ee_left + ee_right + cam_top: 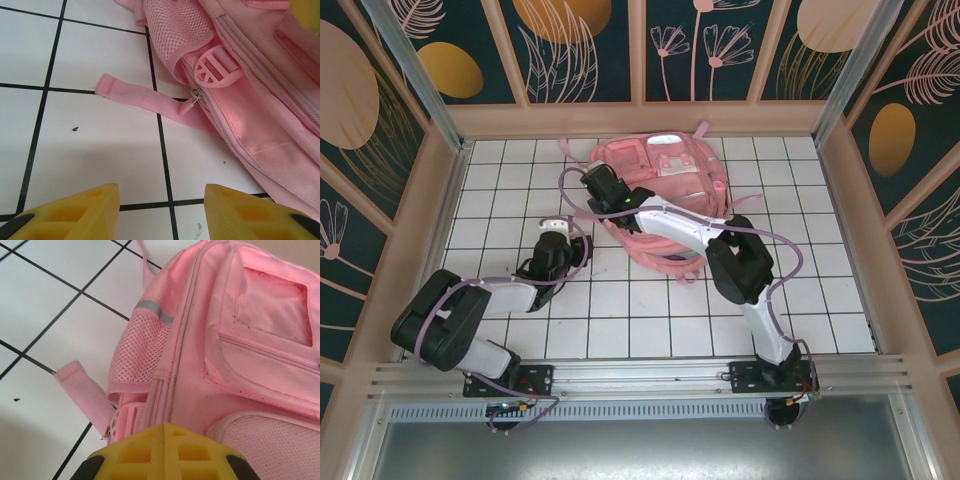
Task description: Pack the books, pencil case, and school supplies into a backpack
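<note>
The pink backpack (665, 170) lies flat at the back middle of the tiled table, front pockets up. My right gripper (595, 186) hangs over its left side. In the right wrist view its yellow fingers (145, 452) are pressed together right above the main zipper seam of the backpack (250, 340), by the mesh side pocket (140, 355). My left gripper (558, 228) is open over bare tile just left of the bag. Its two fingertips (95, 205) stand wide apart, short of the backpack (260, 100) and its zipper pull (195, 96). The books, pencil case and school supplies are out of view.
A loose pink strap (135, 95) lies flat on the tiles from the bag's corner, also seen as a strap (82, 392) in the right wrist view. A pink buckle (215, 70) sits by the zipper. Wooden walls (640, 118) close in the table.
</note>
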You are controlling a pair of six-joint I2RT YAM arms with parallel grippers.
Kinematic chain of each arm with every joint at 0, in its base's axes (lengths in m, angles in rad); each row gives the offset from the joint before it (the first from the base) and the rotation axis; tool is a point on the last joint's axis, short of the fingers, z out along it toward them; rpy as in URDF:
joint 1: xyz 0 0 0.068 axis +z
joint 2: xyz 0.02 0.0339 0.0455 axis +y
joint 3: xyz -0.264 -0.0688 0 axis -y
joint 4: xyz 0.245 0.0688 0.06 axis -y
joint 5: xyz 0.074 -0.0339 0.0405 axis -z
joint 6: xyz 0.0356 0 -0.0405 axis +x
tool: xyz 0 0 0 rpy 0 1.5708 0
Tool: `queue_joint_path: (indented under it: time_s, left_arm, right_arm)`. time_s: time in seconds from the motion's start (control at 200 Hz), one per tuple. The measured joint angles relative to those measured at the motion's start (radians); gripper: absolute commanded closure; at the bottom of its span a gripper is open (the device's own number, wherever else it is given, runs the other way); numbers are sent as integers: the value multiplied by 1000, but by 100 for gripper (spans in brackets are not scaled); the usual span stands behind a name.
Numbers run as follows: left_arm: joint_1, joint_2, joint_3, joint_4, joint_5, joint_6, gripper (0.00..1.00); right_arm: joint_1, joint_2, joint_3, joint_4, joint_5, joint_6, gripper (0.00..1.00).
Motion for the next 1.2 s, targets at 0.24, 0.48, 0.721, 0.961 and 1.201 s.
queue_joint_path:
  time_s: [0.24, 0.48, 0.721, 0.961, 1.201]
  left_arm:
    - [0, 136, 111, -1, 23, 82, 43]
    - [0, 229, 177, -1, 44, 167, 44]
    - [0, 303, 210, -4, 39, 210, 45]
    - [0, 358, 269, -1, 5, 242, 46]
    - [0, 390, 294, 2, -18, 271, 93]
  right_arm:
    - [-6, -29, -34, 10, -43, 19, 87]
    - [-16, -206, -241, 66, -96, 65, 81]
    - [-48, -360, -406, 155, -159, 114, 81]
    - [-49, -416, -505, 191, -187, 142, 80]
    - [-50, -427, -531, 209, -226, 161, 73]
